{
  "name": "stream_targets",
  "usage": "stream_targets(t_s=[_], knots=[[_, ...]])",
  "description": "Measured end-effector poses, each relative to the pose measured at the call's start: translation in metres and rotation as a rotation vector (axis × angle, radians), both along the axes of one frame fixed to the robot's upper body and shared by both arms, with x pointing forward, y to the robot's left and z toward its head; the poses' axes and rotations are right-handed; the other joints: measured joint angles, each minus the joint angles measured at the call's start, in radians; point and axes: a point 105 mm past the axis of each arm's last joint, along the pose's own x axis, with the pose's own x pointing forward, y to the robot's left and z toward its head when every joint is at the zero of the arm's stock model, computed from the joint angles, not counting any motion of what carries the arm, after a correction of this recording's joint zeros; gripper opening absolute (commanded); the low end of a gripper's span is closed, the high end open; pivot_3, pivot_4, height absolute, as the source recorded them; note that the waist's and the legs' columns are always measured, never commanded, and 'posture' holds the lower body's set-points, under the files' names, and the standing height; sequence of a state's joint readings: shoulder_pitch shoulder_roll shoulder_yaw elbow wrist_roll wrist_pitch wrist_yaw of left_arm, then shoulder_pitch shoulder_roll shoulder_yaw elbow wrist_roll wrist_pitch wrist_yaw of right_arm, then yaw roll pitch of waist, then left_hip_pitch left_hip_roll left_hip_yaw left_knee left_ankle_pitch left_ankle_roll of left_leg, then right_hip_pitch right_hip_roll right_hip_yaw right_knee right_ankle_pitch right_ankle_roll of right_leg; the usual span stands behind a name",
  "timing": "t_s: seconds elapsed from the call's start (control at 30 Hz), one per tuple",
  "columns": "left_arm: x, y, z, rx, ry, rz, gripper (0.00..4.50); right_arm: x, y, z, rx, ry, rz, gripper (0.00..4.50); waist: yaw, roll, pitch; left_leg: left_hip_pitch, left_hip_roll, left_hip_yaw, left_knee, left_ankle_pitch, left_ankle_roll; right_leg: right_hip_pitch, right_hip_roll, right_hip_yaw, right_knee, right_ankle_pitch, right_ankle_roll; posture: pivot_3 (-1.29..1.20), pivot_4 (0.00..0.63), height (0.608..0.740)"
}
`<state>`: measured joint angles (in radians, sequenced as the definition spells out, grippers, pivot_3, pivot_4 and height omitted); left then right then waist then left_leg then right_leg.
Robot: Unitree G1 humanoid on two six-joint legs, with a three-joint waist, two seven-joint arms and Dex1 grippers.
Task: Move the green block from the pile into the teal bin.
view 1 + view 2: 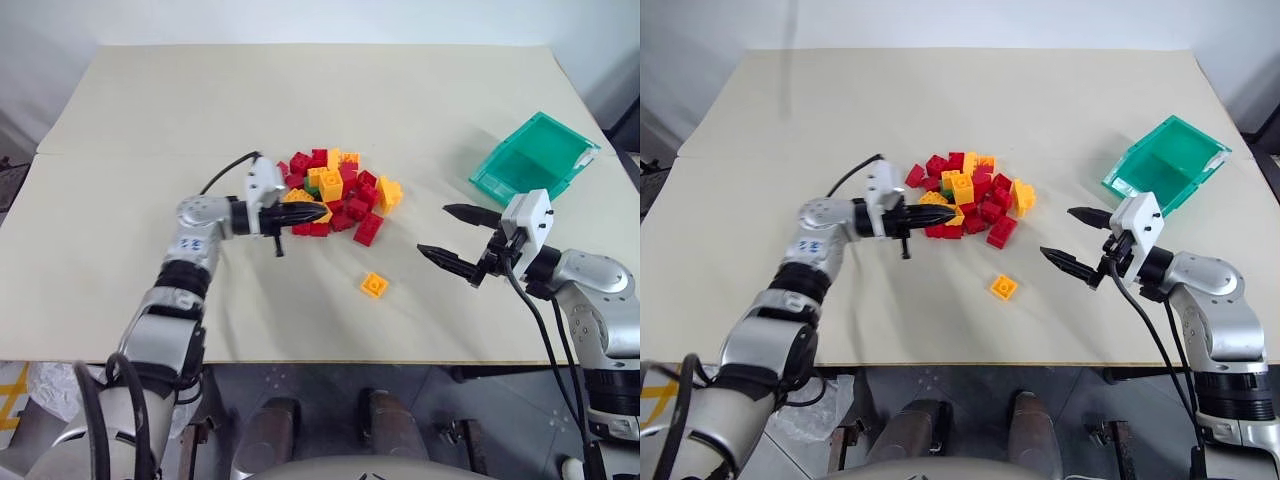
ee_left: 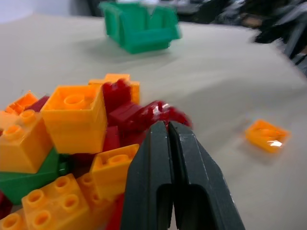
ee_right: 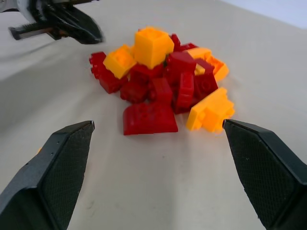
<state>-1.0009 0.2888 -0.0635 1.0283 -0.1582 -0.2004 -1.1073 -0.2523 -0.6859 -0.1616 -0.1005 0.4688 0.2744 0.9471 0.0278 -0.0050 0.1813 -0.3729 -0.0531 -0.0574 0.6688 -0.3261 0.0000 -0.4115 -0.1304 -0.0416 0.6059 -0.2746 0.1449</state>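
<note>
The pile point(image 1: 335, 190) of red and yellow-orange bricks lies mid-table. The green block point(image 2: 29, 179) sits low in the pile, wedged under yellow-orange bricks, with one corner showing in the left wrist view. My left gripper point(image 1: 322, 212) is shut with nothing between its fingers point(image 2: 148, 163), and its tip is in the air just clear of the pile's near left edge. The teal bin point(image 1: 530, 158) stands at the right, beyond the pile. My right gripper point(image 1: 432, 230) hangs open between the pile and the bin, pointing at the pile, with nothing in it.
A lone yellow-orange brick point(image 1: 374, 285) lies apart, in front of the pile, between the two grippers. The table's front edge point(image 1: 300, 360) runs close below the arms. Bare tabletop stretches behind the pile and to the left.
</note>
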Motion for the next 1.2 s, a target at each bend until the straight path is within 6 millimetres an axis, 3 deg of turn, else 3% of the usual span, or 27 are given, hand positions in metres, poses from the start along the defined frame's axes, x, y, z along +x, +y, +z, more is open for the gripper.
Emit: stream_targets(t_s=[0.1, 0.2, 0.43, 0.6, 0.7, 1.0, 1.2], knots=[[0.025, -0.014, -0.001, 0.039, 0.014, 0.178, 0.09, -0.004, 0.001, -0.003, 0.003, 0.002, -0.021, 4.5, -0.001, -0.001, 0.0, -0.001, -0.001, 0.0, 0.0, -0.001, 0.001, 0.0, -0.001, 0.0, -0.001, 0.001, 0.001, 0.0, 0.15, 0.74], [0.039, -0.012, 0.004, 0.038, 0.005, 0.306, 0.09, -0.006, -0.002, -0.004, 0.005, 0.0, -0.044, 4.5, -0.008, -0.001, 0.001, 0.0, 0.0, 0.002, -0.001, -0.001, 0.002, -0.001, -0.001, 0.001, 0.0, 0.001, 0.001, 0.0, 0.15, 0.74], [0.065, 0.02, 0.006, 0.013, 0.026, 0.628, 0.09, -0.005, -0.005, -0.004, 0.008, -0.002, -0.068, 4.5, -0.004, -0.001, 0.001, 0.001, 0.0, 0.003, 0.0, -0.001, 0.001, -0.001, -0.001, 0.002, 0.001, 0.001, 0.001, 0.0, 0.15, 0.74], [0.068, 0.042, 0.001, 0.031, 0.042, 0.708, 0.09, -0.001, -0.004, 0.002, 0.01, -0.02, -0.066, 4.5, -0.004, -0.001, 0.001, 0.001, 0.0, 0.003, 0.0, -0.001, 0.001, -0.001, -0.001, 0.002, 0.001, 0.001, 0.001, 0.0, 0.15, 0.74], [0.063, 0.046, -0.008, 0.041, 0.069, 0.68, 0.09, 0.002, -0.006, 0.002, 0.013, -0.017, -0.072, 4.5, -0.004, -0.001, 0.001, 0.001, 0.0, 0.003, 0.0, -0.001, 0.001, -0.001, -0.001, 0.002, 0.001, 0.001, 0.001, 0.0, 0.15, 0.74], [0.038, 0.03, -0.014, -0.002, 0.133, 0.382, 0.09, 0.01, -0.005, 0.007, 0.004, -0.026, -0.051, 4.5, -0.005, -0.001, 0.001, 0.0, -0.001, 0.003, 0.001, -0.001, 0.001, -0.001, -0.001, 0.002, 0.001, 0.001, 0.002, 0.0, 0.15, 0.74], [0.017, 0.059, -0.009, -0.012, 0.101, 0.254, 0.09, 0.012, -0.006, 0.005, 0.004, -0.019, -0.044, 4.5, -0.017, -0.001, 0.001, 0.0, 0.0, 0.003, 0.0, 0.0, 0.001, -0.002, -0.001, 0.003, 0.001, 0.001, 0.002, 0.0, 0.15, 0.74]])
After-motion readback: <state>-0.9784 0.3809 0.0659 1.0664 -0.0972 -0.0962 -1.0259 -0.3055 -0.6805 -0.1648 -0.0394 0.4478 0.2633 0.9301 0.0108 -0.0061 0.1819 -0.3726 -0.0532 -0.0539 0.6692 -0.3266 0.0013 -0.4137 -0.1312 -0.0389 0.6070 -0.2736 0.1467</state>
